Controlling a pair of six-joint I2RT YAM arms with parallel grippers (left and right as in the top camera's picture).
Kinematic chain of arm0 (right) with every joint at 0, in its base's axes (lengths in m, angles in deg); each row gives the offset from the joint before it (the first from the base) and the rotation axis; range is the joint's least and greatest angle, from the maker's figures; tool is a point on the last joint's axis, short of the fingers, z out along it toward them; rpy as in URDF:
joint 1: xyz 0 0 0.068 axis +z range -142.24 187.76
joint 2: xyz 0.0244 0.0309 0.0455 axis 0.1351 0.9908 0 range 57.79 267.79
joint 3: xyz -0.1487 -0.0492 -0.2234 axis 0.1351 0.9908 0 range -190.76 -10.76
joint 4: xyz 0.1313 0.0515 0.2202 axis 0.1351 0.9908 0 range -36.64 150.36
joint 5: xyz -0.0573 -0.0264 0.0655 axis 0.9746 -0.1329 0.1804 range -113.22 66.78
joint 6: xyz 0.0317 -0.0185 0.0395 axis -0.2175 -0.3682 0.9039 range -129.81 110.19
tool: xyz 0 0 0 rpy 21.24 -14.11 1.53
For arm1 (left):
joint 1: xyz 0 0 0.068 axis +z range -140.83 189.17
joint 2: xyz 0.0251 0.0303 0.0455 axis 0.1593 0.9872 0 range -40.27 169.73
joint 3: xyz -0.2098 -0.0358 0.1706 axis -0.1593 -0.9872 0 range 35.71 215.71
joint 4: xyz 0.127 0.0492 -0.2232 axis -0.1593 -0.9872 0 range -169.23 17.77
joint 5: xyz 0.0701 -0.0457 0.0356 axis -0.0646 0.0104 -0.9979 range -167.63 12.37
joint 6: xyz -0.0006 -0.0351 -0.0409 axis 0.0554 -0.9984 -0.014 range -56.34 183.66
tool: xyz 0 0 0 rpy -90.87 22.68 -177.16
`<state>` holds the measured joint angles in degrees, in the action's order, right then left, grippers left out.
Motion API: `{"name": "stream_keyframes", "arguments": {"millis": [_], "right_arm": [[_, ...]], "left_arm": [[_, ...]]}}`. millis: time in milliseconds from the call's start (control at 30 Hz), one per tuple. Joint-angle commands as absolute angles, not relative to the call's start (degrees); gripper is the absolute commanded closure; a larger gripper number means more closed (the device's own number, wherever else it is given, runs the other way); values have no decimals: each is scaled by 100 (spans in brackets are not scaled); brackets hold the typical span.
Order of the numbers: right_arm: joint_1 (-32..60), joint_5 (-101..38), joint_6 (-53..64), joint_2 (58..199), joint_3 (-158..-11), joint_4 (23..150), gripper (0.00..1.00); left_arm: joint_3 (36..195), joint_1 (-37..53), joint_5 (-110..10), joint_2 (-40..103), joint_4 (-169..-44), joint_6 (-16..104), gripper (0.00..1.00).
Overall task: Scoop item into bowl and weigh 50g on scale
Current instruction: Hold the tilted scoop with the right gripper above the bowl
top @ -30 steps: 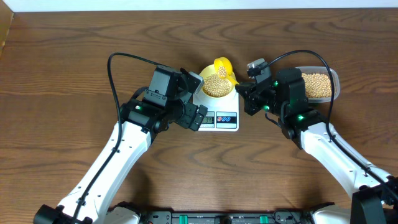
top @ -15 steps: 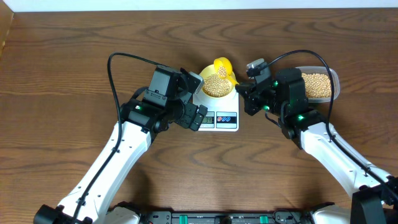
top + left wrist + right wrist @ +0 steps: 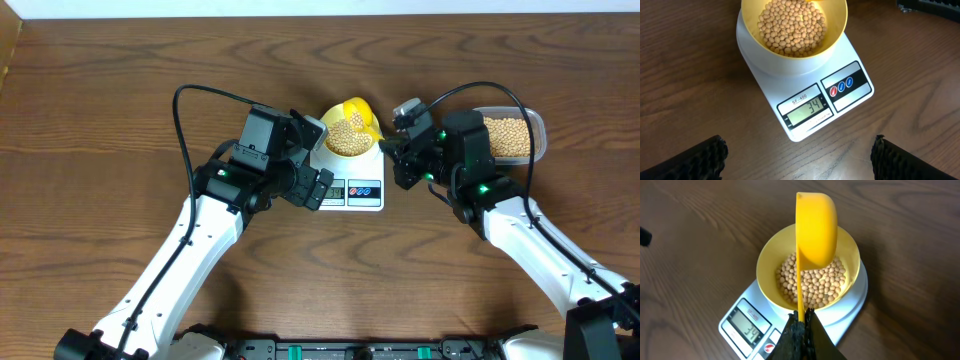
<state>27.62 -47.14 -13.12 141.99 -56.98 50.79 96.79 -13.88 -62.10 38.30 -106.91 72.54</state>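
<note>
Brown table (image 3: 100, 100) is carrying the scale (image 3: 769, 75), reading 34, with the bowl (image 3: 838, 30) of beans (image 3: 792, 25) standing on it. Right gripper (image 3: 802, 317) is clenching the tipped scoop (image 3: 816, 225) above the bowl; left gripper (image 3: 800, 152) is hovering released. Pouring is still under way, I judge; next is calling for more beans from the tub (image 3: 512, 136).

The scale (image 3: 805, 95) reads "34", labelled "SF-400".
</note>
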Motion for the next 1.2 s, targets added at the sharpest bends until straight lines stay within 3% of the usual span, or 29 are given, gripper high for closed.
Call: {"name": "stream_keyframes", "arguments": {"millis": [0,1167], "right_arm": [[2823,-4705,-1927,14081,-5794,5103,99],[2845,-4519,-2587,14081,-5794,5103,99]], "left_arm": [[9653,-1390,-6245,3860,-10708,7304,6],[9653,-1390,-6245,3860,-10708,7304,6]]}}
